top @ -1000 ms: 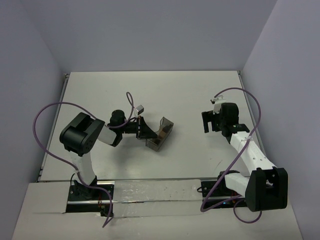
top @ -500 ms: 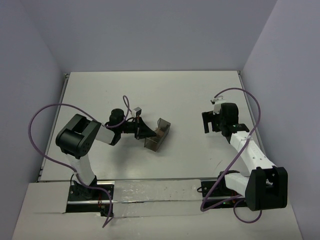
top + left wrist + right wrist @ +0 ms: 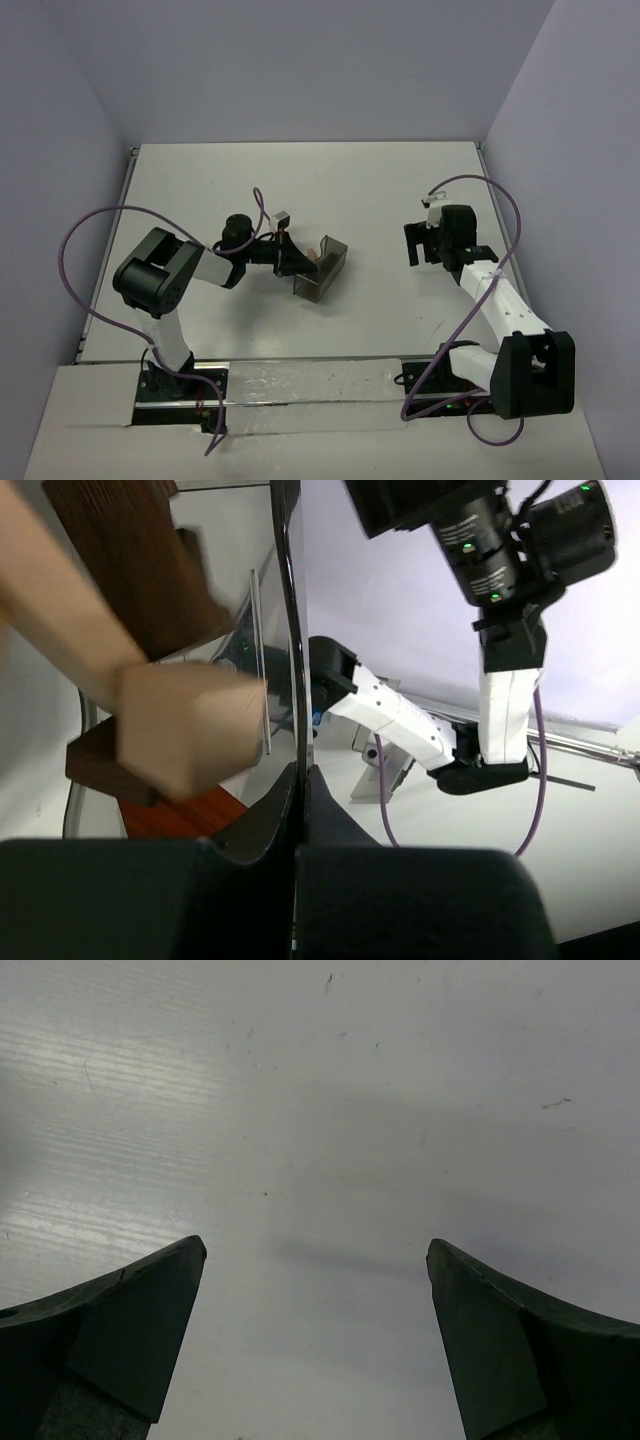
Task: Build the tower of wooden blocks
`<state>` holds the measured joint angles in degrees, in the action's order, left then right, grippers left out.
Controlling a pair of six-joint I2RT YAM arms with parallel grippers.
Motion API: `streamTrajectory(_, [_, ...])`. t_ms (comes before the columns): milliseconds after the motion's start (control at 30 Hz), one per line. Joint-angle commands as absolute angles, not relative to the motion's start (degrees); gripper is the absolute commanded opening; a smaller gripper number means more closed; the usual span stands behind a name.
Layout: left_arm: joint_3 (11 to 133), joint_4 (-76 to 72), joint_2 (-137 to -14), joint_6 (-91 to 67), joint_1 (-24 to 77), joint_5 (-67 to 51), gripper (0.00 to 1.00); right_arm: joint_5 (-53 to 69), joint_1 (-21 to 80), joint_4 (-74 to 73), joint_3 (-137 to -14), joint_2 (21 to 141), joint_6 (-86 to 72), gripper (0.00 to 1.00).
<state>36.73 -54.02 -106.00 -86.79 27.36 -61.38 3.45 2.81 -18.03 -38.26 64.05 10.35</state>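
Observation:
The greyish see-through box (image 3: 322, 266) is held up over the middle of the table and holds wood blocks. My left gripper (image 3: 290, 257) is shut on the box's thin wall (image 3: 290, 630); the jaws (image 3: 300, 772) are pressed together on that edge. Through the wall, close up, I see a light tan block (image 3: 185, 730), a dark brown block (image 3: 140, 550) and a reddish-brown one (image 3: 170, 815), loose inside the box. No stacked tower shows. My right gripper (image 3: 420, 246) is open and empty over bare table (image 3: 315, 1250), well to the right of the box.
The white table (image 3: 380, 190) is walled at the back and both sides. My right arm (image 3: 400, 715) shows beyond the box in the left wrist view. Purple cables loop off both arms (image 3: 95, 225).
My left gripper, holding the box wall, has shifted the box slightly left and back right, turning it a little. The right arm has not moved.

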Motion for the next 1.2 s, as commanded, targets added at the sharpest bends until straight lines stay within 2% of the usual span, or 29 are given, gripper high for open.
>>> streamTrajectory(0, [37.77, -61.32, -103.8, -87.87, 30.5, -62.1, 0.0, 3.01, 3.08, -17.57, -40.79, 63.78, 10.5, 1.0])
streamTrajectory(67, [39.42, -58.49, -102.21, -86.0, 33.17, -63.47, 0.0, 3.08, 3.08, -17.83, -41.01, 64.24, 10.49, 1.0])
streamTrajectory(200, [37.22, -59.84, -102.98, -86.04, 26.1, -63.09, 0.0, 3.15, 3.08, -17.82, -41.0, 64.11, 10.5, 1.0])
streamTrajectory(333, [37.7, -56.95, -102.16, -82.12, 29.98, -63.51, 0.0, 3.34, 3.08, -17.96, -41.37, 64.92, 10.46, 1.0])
streamTrajectory(400, [37.82, -56.18, -101.87, -82.0, 27.87, -63.81, 0.0, 2.82, 3.15, -18.28, -41.47, 64.95, 10.46, 1.0])
streamTrajectory(500, [36.22, -61.86, -103.19, -86.52, 27.45, -62.44, 0.0, 3.38, 3.08, -17.81, -40.99, 64.2, 10.46, 1.0])
streamTrajectory(567, [37.9, -59.83, -102.03, -83.39, 31.5, -63.99, 0.0, 3.29, 3.08, -17.98, -41.31, 64.51, 10.37, 1.0])
streamTrajectory(633, [38.76, -56.14, -101.93, -80.76, 29.57, -64.57, 0.0, 2.76, 3.08, -18.43, -41.4, 64.84, 10.37, 1.0])
streamTrajectory(733, [35.23, -64.57, -102.39, -86.29, 28.95, -63.56, 0.0, 3.08, 3.08, -17.79, -41.07, 64.45, 10.63, 1.0])
streamTrajectory(833, [37.57, -59.86, -100.22, -82.24, 33.02, -64.79, 0.0, 3.43, 3.08, -18.05, -41.61, 65.36, 10.3, 1.0])
streamTrajectory(967, [37.97, -67.5, -99.94, -86.9, 33.39, -65.63, 0.0, 3.34, 3.08, -18.19, -41.66, 65.57, 10.46, 1.0])
streamTrajectory(1067, [44.1, -58.71, -95.47, -75.46, 32.89, -67.54, 0.0, 3.69, 3.08, -18.13, -41.57, 64.89, 10.46, 1.0])
streamTrajectory(1100, [47.06, -50.02, -93.37, -67.02, 32.52, -67.65, 0.0, 3.69, 3.08, -18.18, -41.57, 64.72, 10.46, 1.0])
streamTrajectory(1167, [55.33, -18.26, -89.55, -42.99, 31.48, -59.66, 0.0, 3.97, 3.08, -18.19, -41.52, 64.24, 10.46, 1.0])
